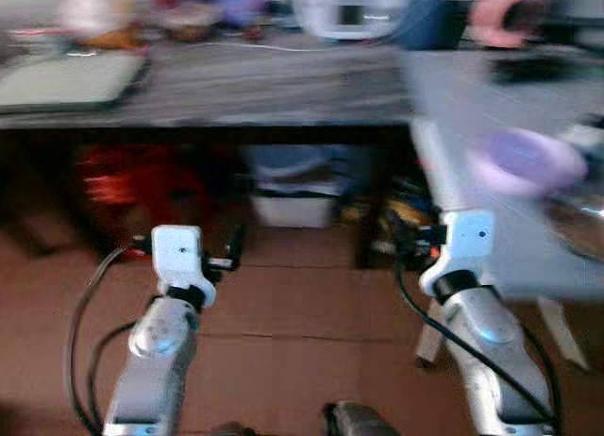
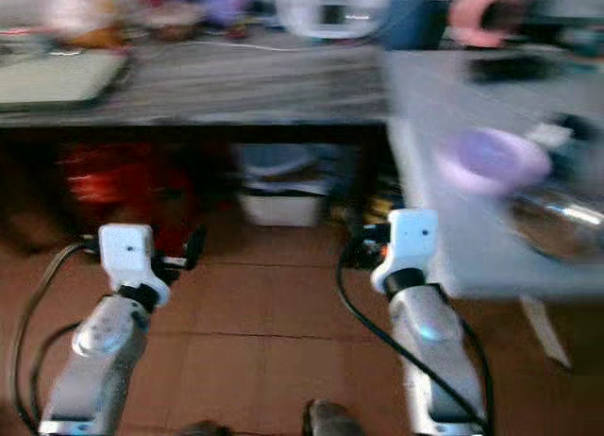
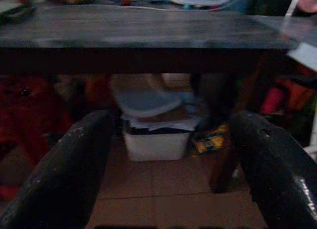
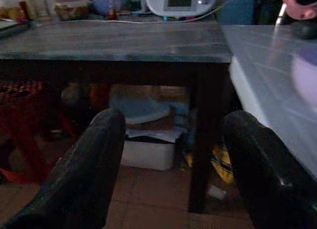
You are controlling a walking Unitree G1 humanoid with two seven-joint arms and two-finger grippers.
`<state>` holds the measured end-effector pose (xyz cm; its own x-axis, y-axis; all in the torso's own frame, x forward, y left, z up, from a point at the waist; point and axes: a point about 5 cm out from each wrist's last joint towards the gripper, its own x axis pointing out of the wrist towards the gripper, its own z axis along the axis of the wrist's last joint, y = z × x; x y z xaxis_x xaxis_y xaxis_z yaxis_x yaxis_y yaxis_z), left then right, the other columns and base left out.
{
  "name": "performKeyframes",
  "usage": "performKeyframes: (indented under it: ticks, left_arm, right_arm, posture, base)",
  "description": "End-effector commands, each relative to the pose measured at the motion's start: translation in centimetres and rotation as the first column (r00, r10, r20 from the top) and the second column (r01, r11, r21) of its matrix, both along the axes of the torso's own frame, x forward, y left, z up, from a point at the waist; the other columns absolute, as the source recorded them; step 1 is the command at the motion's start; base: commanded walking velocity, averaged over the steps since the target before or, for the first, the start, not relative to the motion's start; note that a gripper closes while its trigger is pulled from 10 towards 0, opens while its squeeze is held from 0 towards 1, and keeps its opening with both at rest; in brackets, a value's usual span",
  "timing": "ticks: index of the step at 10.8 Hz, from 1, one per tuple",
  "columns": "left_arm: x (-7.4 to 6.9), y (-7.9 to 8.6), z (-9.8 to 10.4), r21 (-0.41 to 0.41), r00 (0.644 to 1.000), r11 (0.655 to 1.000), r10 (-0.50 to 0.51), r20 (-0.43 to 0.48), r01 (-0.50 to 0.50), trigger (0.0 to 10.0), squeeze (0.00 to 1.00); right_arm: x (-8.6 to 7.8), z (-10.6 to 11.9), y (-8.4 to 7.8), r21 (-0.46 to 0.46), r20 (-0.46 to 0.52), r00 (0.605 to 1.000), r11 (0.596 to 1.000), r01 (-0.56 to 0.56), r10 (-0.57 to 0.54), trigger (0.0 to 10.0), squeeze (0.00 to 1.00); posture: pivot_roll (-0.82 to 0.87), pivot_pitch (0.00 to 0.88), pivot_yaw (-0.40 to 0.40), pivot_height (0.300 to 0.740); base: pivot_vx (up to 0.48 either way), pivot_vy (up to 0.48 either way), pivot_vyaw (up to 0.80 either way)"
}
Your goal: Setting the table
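A worktop [image 1: 283, 87] runs across ahead, with a storage box [image 1: 293, 205] on the floor beneath it. To the right stands a second worktop [image 1: 472, 106] carrying a bowl [image 1: 524, 162]. A mat [image 1: 66, 79] lies on the far worktop's left end.

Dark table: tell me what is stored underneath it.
Under the dark table sit a white storage bin with a pale blue lid leaning above it, red items toward the robot's left, and something yellow by the leg. Shadow hides the rest.

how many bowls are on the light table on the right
2: a purple bowl near the light table's front edge, and a shiny metal bowl just right of it. Blur may hide others further back.
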<state>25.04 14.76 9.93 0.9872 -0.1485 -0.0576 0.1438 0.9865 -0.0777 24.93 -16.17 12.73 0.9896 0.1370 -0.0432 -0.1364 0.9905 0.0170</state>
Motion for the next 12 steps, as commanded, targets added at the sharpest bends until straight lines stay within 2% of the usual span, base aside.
performKeyframes:
  ticks: [1,4,8,9,10,11,12]
  left_arm:
    - [-0.1,0.2,0.2,0.003,1.000,1.000,0.009,0.003,-0.009,10.0,0.00]
    - [0.0,0.3,0.3,0.002,1.000,1.000,0.008,0.005,-0.008,10.0,0.00]
    - [0.1,0.3,0.5,0.008,1.000,1.000,0.001,0.011,-0.001,10.0,0.00]
    - [0.2,0.2,0.6,0.014,1.000,1.000,-0.012,0.018,0.012,10.0,0.00]
    - [0.3,0.0,0.7,0.015,1.000,1.000,-0.019,0.023,0.019,10.0,0.00]
    - [0.4,0.0,0.8,0.016,0.999,1.000,-0.020,0.025,0.020,10.0,0.00]
    - [0.4,0.0,0.7,0.003,1.000,1.000,-0.012,0.019,0.012,10.0,0.00]
  right_arm:
    - [0.2,0.6,0.0,-0.009,0.021,1.000,1.000,0.002,-0.002,10.0,0.00]
    - [0.7,0.6,-0.7,-0.022,0.012,0.999,0.999,0.037,-0.037,10.0,0.00]
    - [1.6,0.5,-0.2,-0.054,0.006,0.999,0.997,0.053,-0.052,10.0,0.00]
    - [1.7,0.5,0.0,-0.045,-0.006,0.999,0.998,0.046,-0.046,10.0,0.31]
    - [1.8,0.5,0.0,-0.042,-0.007,0.999,0.998,0.049,-0.049,10.0,1.00]
    - [2.1,0.6,-0.1,-0.104,0.031,0.996,0.990,0.092,-0.089,10.0,1.00]
    - [2.1,0.3,0.2,-0.096,0.004,0.999,0.994,0.051,-0.050,10.0,0.00]
  posture:
    - [-0.05,0.046,0.055,0.740]
    - [-0.05,0.048,0.057,0.740]
    - [-0.05,0.050,0.057,0.740]
    - [-0.05,0.050,0.062,0.740]
    - [-0.05,0.049,0.066,0.740]
    - [-0.05,0.050,0.068,0.740]
    - [-0.05,0.049,0.070,0.740]
  base:
    - [0.000,-0.480,0.00]
    - [0.000,-0.480,0.00]
    - [0.000,-0.473,0.00]
    - [0.000,-0.446,0.00]
    - [0.000,-0.424,0.00]
    - [0.277,-0.379,0.00]
    - [0.000,0.000,0.00]
